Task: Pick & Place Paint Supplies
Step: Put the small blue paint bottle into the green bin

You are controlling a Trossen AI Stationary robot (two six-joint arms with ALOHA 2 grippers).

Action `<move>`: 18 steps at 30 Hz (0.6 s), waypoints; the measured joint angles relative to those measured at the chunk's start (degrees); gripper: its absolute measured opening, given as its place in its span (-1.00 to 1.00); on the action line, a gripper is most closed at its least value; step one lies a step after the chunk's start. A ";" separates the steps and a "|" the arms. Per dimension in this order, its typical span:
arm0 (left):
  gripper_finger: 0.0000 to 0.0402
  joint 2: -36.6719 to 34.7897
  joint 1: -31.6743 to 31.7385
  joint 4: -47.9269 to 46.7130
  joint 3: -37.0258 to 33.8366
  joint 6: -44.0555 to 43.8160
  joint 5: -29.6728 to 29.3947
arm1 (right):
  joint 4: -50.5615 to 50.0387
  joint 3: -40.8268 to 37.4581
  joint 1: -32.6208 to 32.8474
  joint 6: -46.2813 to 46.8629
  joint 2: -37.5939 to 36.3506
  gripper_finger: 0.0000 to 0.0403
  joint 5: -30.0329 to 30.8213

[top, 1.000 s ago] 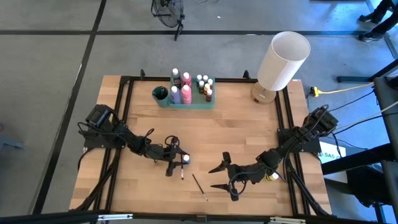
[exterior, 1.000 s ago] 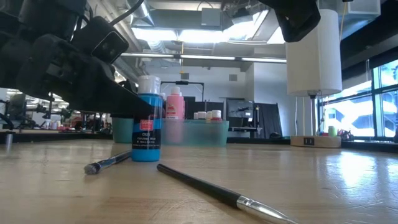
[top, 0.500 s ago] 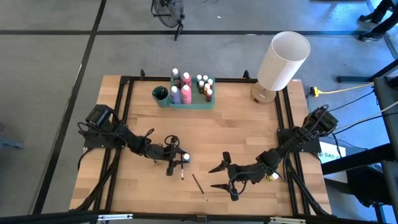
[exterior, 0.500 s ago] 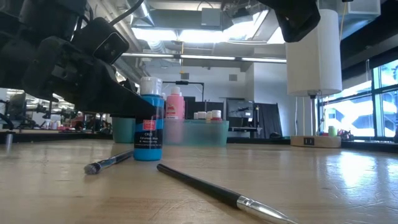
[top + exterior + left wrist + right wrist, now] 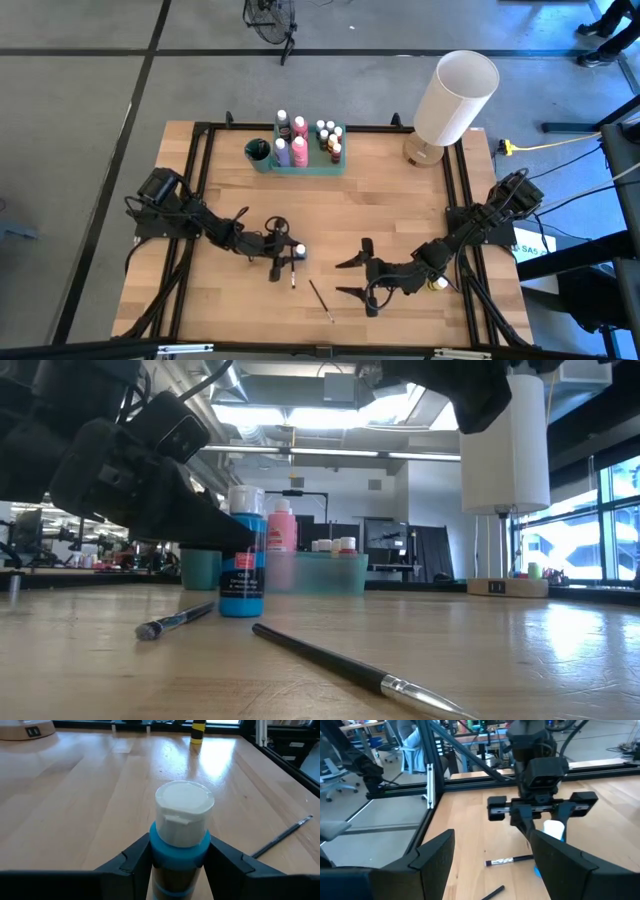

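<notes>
Now | blue paint bottle (image 5: 181, 851) upright | clamped between left hand (image 5: 177, 862) fingers

Grey floor (image 5: 80, 90) — bright windows (image 5: 615, 525)

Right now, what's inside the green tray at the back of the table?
The green tray holds several white-capped paint bottles: pink and purple big ones, smaller ones on the lamp side. Their lower parts and the tray floor are hidden by the bottles.

1. Two matte black jointed arms, blocky housings, black cables looped alongside.
2. Left end effector (image 5: 282, 262), centre-left of frame: flat angular dark fingers.
3. Right end effector (image 5: 357, 277), lower centre: wide wedge-shaped dark fingers.
</notes>
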 joint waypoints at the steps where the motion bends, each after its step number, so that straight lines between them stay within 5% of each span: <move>1: -0.25 0.00 0.00 -0.71 0.45 0.00 0.39 | -0.13 0.00 -0.02 0.33 0.00 0.32 0.19; 10: -0.25 -5.95 0.00 -24.92 8.60 -0.45 0.71 | -1.14 0.00 -0.28 2.22 0.00 0.32 0.17; 18: -0.25 -12.81 0.07 -63.27 22.39 -0.42 0.21 | -2.46 -0.02 -0.56 2.35 0.00 0.32 0.15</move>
